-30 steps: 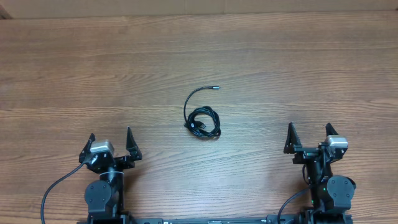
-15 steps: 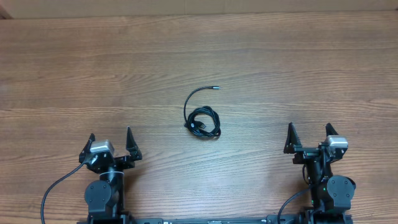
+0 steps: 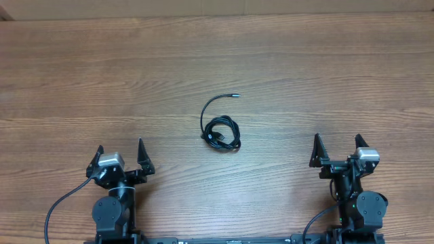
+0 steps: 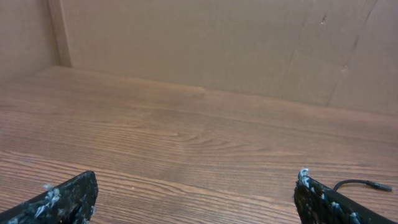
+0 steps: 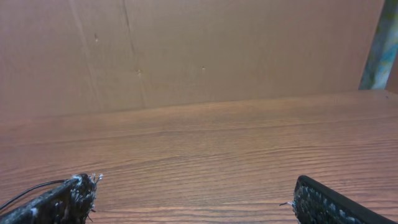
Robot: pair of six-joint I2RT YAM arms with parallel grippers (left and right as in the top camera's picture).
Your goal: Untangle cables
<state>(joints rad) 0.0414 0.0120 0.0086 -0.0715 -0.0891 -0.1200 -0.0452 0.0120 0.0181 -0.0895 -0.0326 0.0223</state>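
A tangle of thin black cables (image 3: 222, 131) lies coiled near the middle of the wooden table (image 3: 305, 74), with one loose end curving up to a small plug tip (image 3: 235, 95). My left gripper (image 3: 120, 154) rests at the front left, open and holding nothing. My right gripper (image 3: 337, 149) sits at the front right, also open and holding nothing. Both are well apart from the coil. In the left wrist view a plug end of the cables (image 4: 364, 184) shows beside my right finger (image 4: 323, 202). In the right wrist view a strand of the cables (image 5: 28, 191) shows by my left finger (image 5: 65, 200).
A brown cardboard wall (image 4: 205, 43) stands along the far edge of the table, seen also in the right wrist view as the cardboard wall (image 5: 205, 50). The two arm bases (image 3: 114, 213) with their thicker black wires sit at the front edge.
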